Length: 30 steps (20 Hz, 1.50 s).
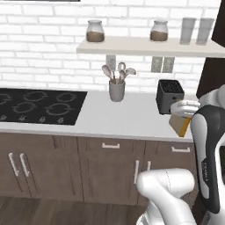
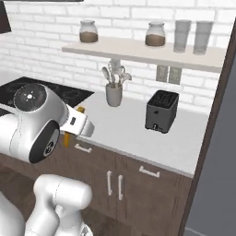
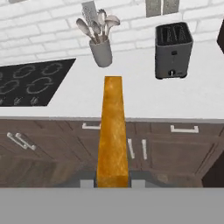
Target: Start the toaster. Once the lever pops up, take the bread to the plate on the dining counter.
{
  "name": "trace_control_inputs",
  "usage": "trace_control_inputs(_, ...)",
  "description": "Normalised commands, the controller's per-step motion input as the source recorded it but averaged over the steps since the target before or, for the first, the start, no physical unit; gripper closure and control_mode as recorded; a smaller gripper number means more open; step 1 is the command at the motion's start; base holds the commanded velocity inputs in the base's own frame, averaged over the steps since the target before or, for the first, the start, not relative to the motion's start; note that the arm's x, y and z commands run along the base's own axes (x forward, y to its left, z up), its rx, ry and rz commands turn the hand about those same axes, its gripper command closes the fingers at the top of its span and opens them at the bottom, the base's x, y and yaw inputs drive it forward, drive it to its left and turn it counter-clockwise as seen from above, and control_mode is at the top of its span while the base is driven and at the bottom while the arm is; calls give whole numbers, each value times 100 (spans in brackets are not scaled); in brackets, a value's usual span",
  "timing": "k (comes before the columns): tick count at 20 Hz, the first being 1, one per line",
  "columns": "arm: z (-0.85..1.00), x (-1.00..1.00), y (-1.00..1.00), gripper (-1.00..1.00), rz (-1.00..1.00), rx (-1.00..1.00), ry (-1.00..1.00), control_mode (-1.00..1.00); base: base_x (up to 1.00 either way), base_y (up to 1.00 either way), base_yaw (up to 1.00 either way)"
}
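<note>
My gripper (image 3: 113, 183) is shut on the bread (image 3: 113, 131), a golden-brown slice seen edge-on that runs up the middle of the hand view. In the left base view the bread (image 1: 180, 126) hangs under the gripper (image 1: 183, 117), in front of the worktop's edge and just in front of the toaster (image 1: 170, 96). The dark boxy toaster (image 3: 173, 50) stands at the back right of the worktop with both slots empty. From the right base view my arm covers most of the bread (image 2: 67, 138); the toaster (image 2: 161, 110) stands apart to the right. The plate and the dining counter are out of view.
A grey utensil cup (image 1: 117, 90) with spoons stands mid-worktop by the brick wall. A black hob (image 1: 39, 105) lies to the left. A shelf (image 1: 149, 45) holds jars and glasses above. Brown cabinet doors (image 3: 183, 148) run below the worktop, and a dark tall panel (image 2: 216, 138) bounds the right.
</note>
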Motion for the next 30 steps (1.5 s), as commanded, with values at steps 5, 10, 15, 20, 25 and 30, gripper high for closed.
trace_control_inputs(5,0,0,0,100,0,0,0,100,-49,0,90)
trace_control_inputs(10,0,0,0,100,0,0,0,100,-48,0,100)
trace_control_inputs(15,0,0,0,100,0,0,0,100,-36,0,100)
trace_control_inputs(20,0,0,0,100,0,0,0,100,-26,0,100)
trace_control_inputs(25,0,0,0,100,0,0,0,100,-10,0,100)
trace_control_inputs(30,0,0,0,100,0,0,0,100,0,0,100)
